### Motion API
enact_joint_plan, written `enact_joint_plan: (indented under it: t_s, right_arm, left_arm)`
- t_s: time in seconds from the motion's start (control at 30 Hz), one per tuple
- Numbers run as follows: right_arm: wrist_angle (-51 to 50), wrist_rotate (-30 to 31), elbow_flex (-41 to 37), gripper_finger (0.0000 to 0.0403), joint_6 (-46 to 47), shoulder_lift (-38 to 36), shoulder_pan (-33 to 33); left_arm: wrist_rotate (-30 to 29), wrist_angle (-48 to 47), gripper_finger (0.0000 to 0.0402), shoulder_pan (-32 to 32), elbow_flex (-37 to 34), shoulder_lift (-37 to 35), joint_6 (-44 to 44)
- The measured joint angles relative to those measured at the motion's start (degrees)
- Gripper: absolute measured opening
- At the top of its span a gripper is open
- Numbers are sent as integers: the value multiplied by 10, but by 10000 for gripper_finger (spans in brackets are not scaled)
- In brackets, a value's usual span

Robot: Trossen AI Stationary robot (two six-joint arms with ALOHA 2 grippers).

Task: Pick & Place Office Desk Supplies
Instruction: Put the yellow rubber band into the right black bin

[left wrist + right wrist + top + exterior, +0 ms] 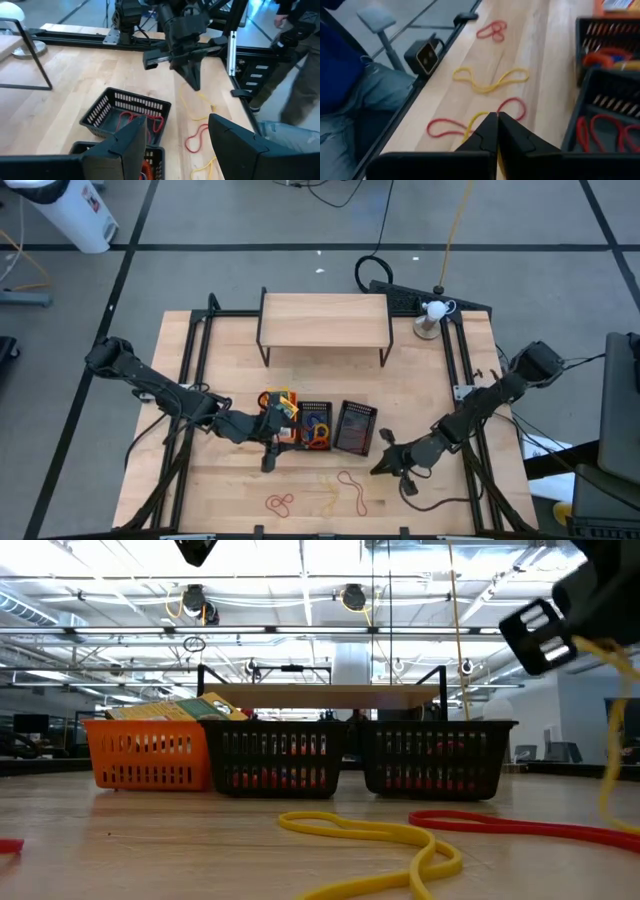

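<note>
The left gripper hangs spread and empty before the orange mesh bin of yellow-and-green packs. Two black mesh bins with loops stand beside it. Red and yellow rubber-band loops lie in front. The right gripper, pressed together, pinches a yellow loop.

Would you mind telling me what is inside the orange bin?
The orange bin holds yellow-and-green packs that rise above its rim. Anything beneath them is hidden by the packs and the mesh wall.
</note>
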Motion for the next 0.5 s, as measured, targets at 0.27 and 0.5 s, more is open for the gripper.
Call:
enact_joint_plan:
  t_s: [0.27,0.5]
  right_arm:
    - [12,67,0,0,-59,-50,-2]
    - [83,77,0,0,-142,-85,-18]
  left_arm:
    - [-26,36,209,7,0,0,50]
    - [3,82,209,30,0,2,52]
